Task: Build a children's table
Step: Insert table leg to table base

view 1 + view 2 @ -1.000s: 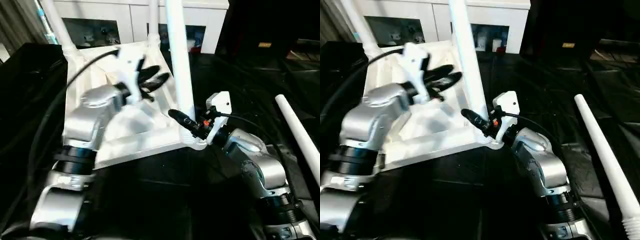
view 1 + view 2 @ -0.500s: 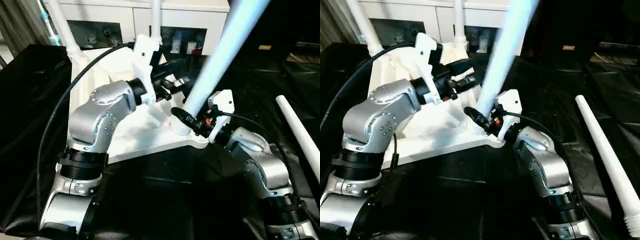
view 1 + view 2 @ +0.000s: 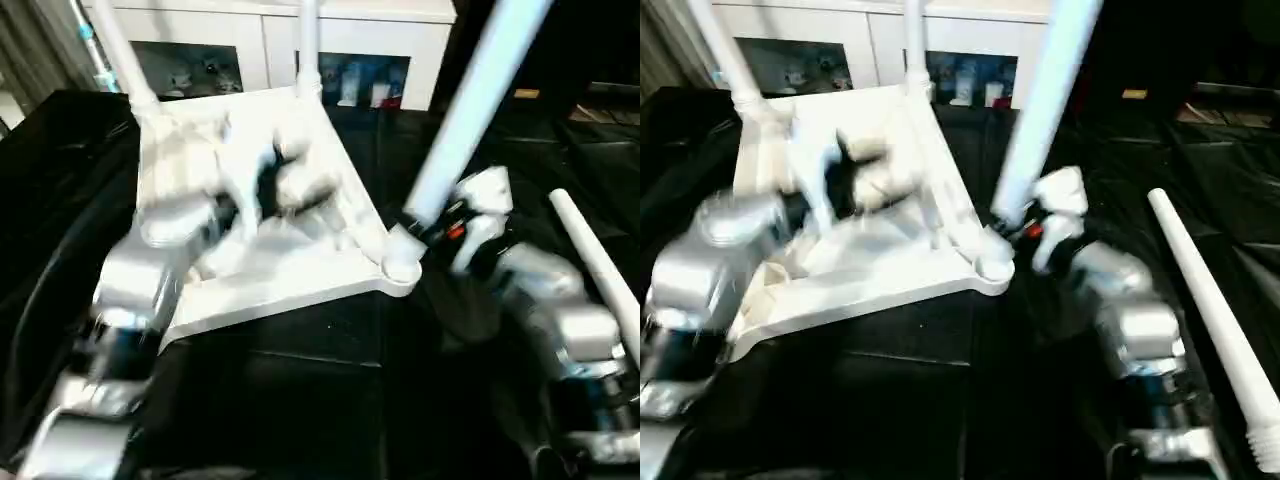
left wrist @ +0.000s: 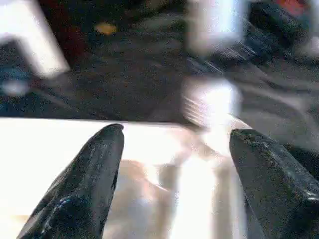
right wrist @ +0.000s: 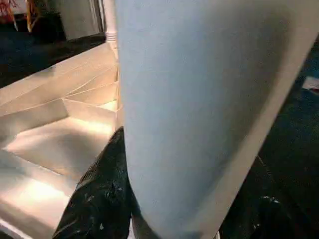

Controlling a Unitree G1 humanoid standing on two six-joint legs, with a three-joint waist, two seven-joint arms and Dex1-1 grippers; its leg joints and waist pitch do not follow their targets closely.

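The white table top (image 3: 290, 285) lies upside down, ribs up, on black cloth. Two white legs stand in its far corners, one on the left (image 3: 120, 55) and one on the right (image 3: 307, 40). My right gripper (image 3: 432, 228) is shut on a third leg (image 3: 470, 110), which leans to the right with its lower end at the near right corner socket (image 3: 401, 270). In the right wrist view that leg (image 5: 199, 99) fills the gap between the fingers. My left gripper (image 4: 177, 132) is open and hangs over the middle of the top (image 3: 295, 185), holding nothing.
A fourth loose leg (image 3: 590, 265) lies on the black cloth (image 3: 300, 400) to the right of my right arm. A white cabinet (image 3: 270, 30) stands close behind the table top.
The held leg has gone from upright in the near right socket to leaning right, its base still at the socket. My right arm has shifted right. My left arm has drawn back over the top.
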